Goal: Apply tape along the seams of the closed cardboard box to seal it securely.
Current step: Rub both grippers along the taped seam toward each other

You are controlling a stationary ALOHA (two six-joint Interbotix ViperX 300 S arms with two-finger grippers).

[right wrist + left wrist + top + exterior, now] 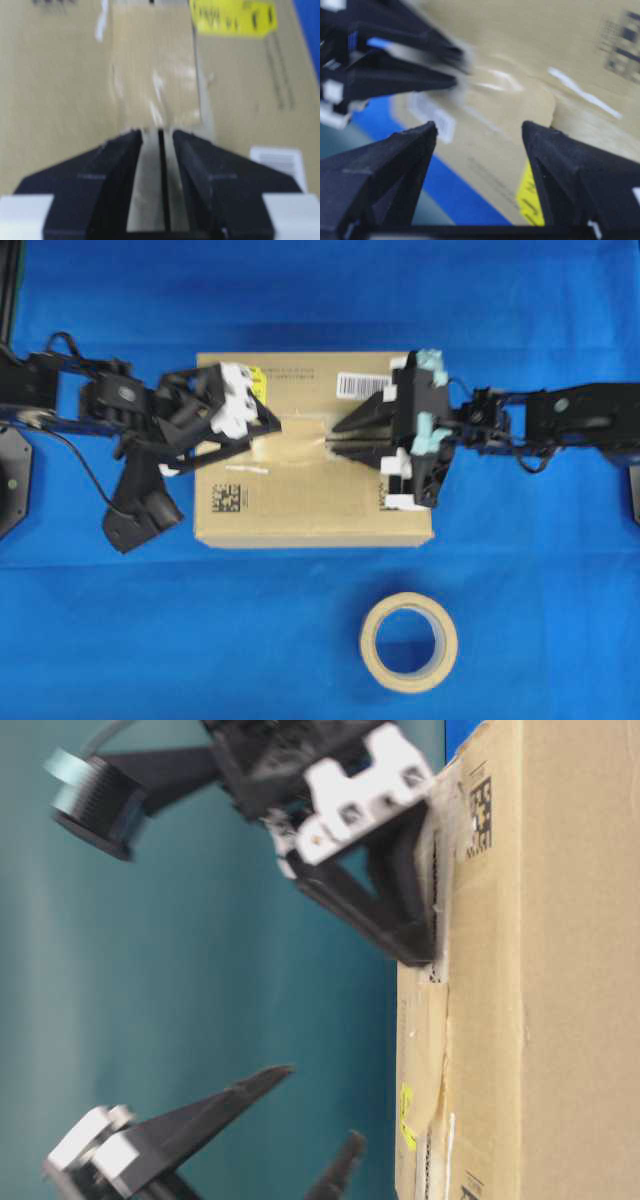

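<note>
The left gripper (262, 426) hangs spread over the cardboard box (300, 510)'s left half. The tape (290, 445) lies mid-top across the seams (240, 468). The right gripper (338, 436), fingers nearly together and holding nothing, meets the strip's right edge. Near-right, a tape roll (409, 642) sits on bare blue cloth (150, 640).

Overhead: worktop (100, 640) is seen from straight above.
Table-level: box top (425, 1050) is viewed close, sideways.
Wrists: same box top is shared, close.

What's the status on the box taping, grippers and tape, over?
Left gripper open, above the box. Right gripper nearly closed at the tape on the seam. Tape roll sits clear, nothing blocking.
</note>
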